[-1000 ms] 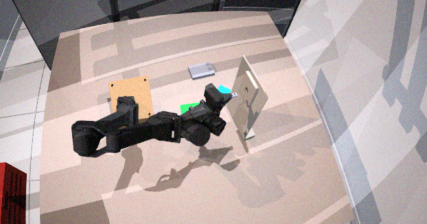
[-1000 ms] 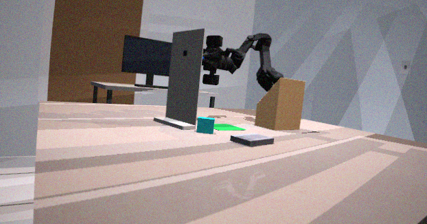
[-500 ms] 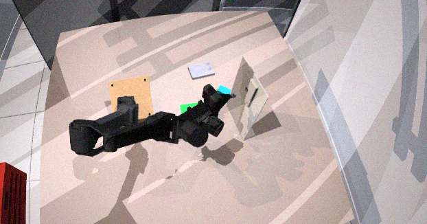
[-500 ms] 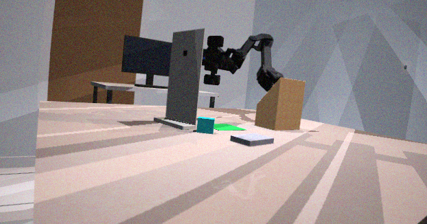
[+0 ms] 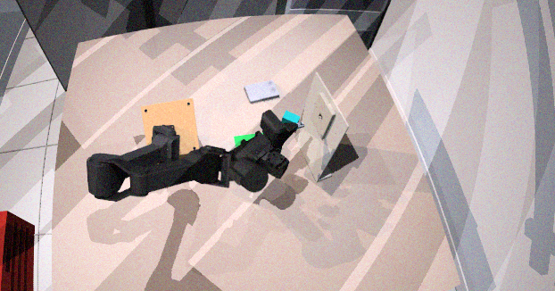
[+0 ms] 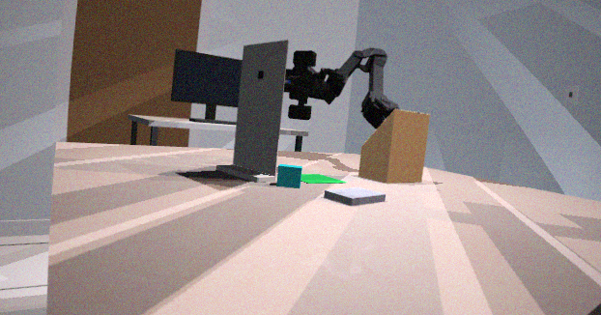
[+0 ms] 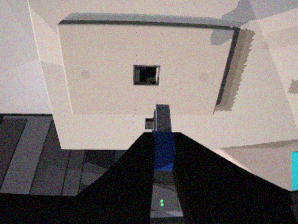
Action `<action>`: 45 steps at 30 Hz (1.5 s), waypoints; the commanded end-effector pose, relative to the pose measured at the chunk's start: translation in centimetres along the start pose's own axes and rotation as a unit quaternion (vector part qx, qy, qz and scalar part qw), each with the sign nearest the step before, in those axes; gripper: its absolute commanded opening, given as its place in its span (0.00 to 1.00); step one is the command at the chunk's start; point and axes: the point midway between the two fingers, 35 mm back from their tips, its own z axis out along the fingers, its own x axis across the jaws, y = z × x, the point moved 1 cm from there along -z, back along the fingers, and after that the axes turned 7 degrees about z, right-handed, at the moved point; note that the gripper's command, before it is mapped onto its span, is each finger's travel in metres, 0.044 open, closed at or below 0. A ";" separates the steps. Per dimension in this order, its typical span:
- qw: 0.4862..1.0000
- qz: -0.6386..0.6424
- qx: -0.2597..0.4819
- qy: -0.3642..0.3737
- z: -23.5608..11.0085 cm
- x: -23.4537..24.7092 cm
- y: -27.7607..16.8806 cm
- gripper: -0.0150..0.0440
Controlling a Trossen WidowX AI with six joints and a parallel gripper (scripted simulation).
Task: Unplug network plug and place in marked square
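Note:
The upright panel carries a raised plate with a dark, empty socket. My gripper is shut on the plug, which has a blue body and a grey front end. The plug is out of the socket, in front of the panel, and sits below the opening and slightly right of it in the wrist view. In the exterior view the panel hides its front end. The green marked square lies on the table, partly hidden by the arm in the top view.
A cyan block stands near the panel's foot. A flat grey box lies beyond the square. A wooden block with a sloped top stands near the arm's base.

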 end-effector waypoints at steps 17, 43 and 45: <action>1.000 -0.001 0.002 0.000 -1.1 3.9 -1.0 0.25; 0.990 0.077 -0.025 -0.119 0.6 0.9 -3.1 0.25; 0.987 0.085 -0.030 -0.134 0.9 0.3 -3.3 0.25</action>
